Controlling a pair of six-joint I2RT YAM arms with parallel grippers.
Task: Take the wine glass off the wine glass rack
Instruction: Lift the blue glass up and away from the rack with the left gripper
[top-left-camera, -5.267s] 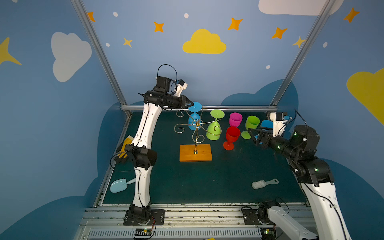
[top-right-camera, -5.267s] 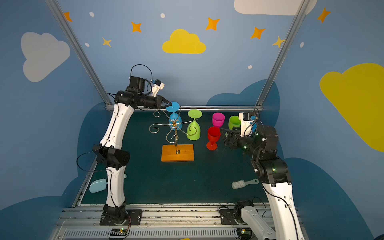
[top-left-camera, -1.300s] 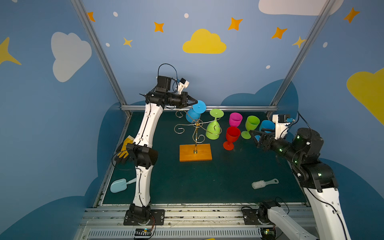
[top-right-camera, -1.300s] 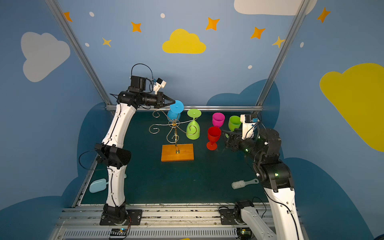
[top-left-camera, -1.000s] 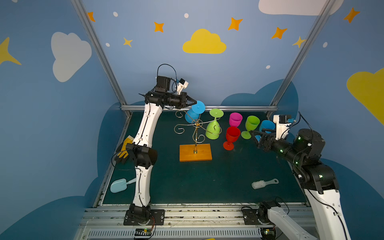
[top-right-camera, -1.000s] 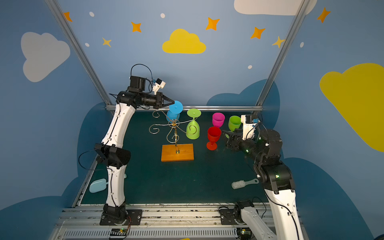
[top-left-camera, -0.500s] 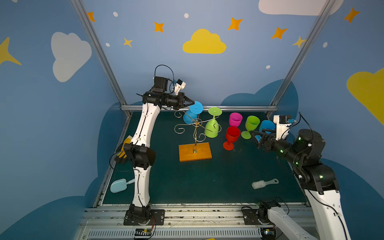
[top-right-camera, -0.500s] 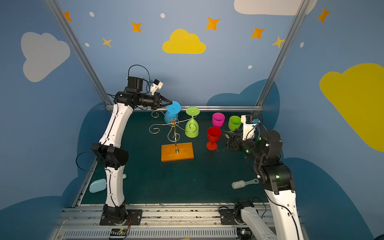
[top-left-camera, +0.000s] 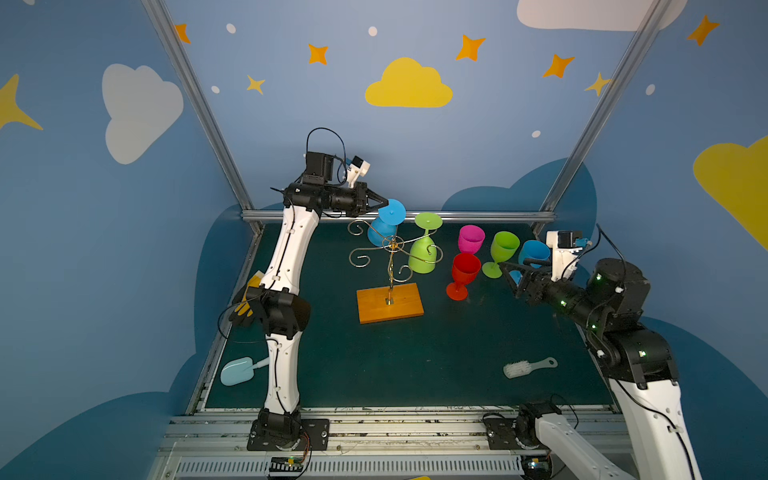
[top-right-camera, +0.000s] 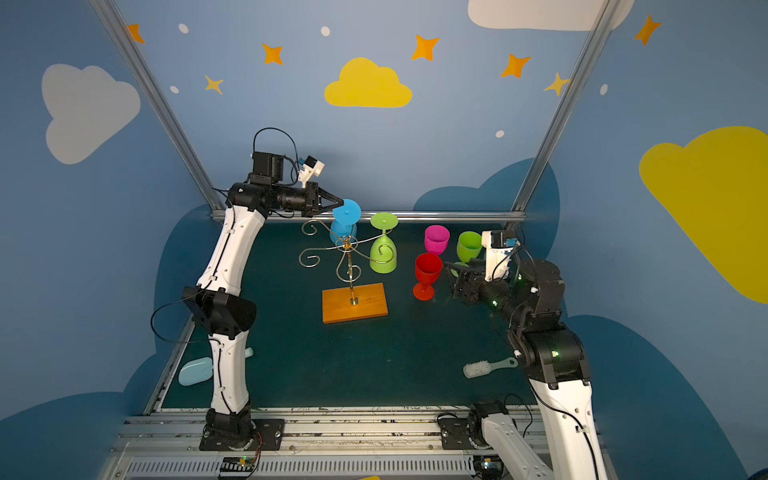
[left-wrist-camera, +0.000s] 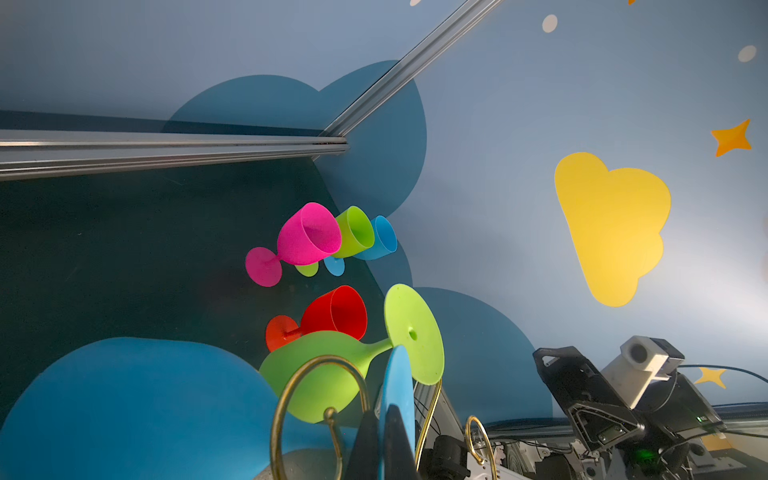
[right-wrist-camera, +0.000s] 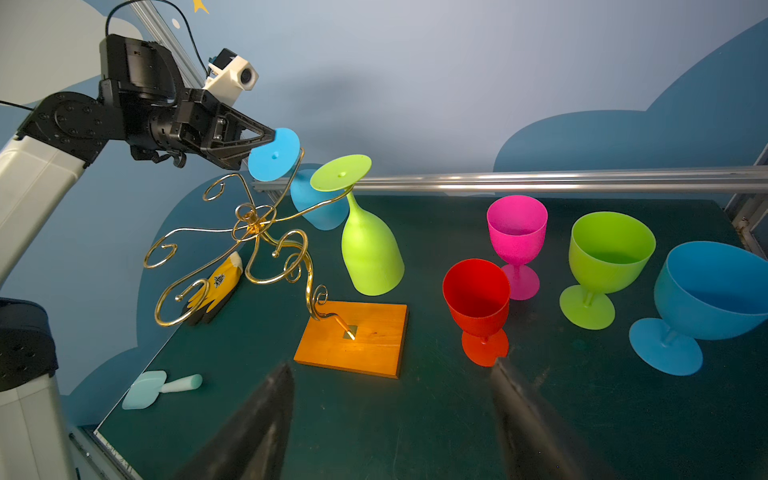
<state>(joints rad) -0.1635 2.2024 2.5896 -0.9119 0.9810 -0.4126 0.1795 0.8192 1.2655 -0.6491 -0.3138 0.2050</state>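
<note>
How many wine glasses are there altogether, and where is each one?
6. Two are upside down at the rack: tilted blue, its foot in the left gripper, and hanging green. Four stand on the table: red, pink, standing green, standing blue.

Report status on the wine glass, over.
Left gripper shut on blue wine glass, at its foot. Glass tilted, not yet clear of wine glass rack. Right gripper open, empty. Green wine glass hanging on the neighbouring arm, close.
</note>
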